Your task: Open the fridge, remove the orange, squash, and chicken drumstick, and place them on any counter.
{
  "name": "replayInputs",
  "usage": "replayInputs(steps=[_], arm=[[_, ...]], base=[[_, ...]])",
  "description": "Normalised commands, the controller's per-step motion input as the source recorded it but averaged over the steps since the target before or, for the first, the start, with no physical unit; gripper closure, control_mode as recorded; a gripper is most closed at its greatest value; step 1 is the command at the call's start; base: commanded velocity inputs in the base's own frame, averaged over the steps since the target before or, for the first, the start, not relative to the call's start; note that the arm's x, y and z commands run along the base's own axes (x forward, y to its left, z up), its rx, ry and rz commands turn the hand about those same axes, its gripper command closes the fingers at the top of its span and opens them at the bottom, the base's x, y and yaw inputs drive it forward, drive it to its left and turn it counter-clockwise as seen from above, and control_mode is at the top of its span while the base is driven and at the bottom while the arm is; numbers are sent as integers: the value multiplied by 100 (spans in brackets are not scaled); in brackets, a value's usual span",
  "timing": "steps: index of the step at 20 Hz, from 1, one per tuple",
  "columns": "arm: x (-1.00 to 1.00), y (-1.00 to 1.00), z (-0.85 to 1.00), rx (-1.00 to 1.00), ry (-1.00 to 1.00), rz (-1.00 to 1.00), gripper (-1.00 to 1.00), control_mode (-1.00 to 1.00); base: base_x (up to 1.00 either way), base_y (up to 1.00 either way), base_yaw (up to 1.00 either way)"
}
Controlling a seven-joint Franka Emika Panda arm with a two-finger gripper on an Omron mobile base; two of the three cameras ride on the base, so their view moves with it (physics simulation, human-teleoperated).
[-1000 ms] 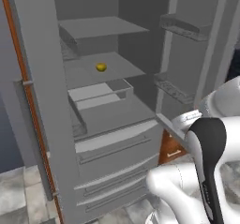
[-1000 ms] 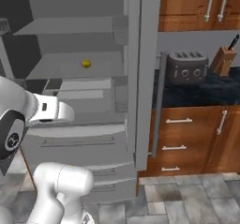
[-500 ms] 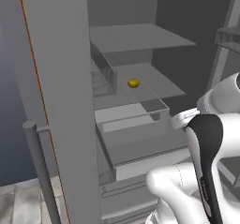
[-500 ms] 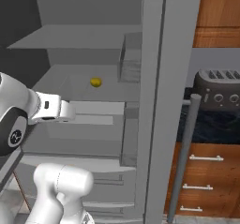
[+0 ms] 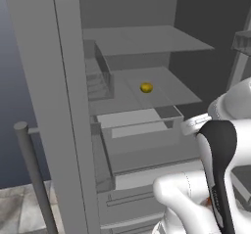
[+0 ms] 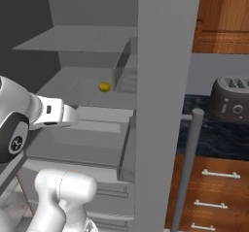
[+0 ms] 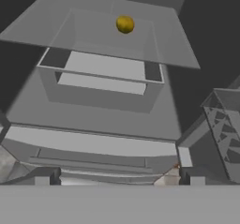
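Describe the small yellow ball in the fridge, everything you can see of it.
The yellow ball is small, round and matte, plain yellow with a slightly darker underside. It sits alone on the grey middle shelf of the open fridge, about midway back, above the clear drawer. Only the shelf touches it; nothing else lies on that shelf near it.

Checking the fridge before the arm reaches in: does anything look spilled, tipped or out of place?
Nothing stands out. The fridge is open, a small round yellow ball sits alone on the middle shelf, and nothing looks spilled or broken.
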Motion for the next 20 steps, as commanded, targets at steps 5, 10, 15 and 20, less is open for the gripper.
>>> replayInputs(steps=[5,10,15,20], arm=[[0,0,0,0,0,0,-100,100],[6,0,-9,0,1,0,-100,-100],[45,0,-25,0,3,0,-100,-100],[32,-1,-38,6,-7,0,-100,-100]], base=[[44,0,11],[2,0,0],[0,0,0],[0,0,0]])
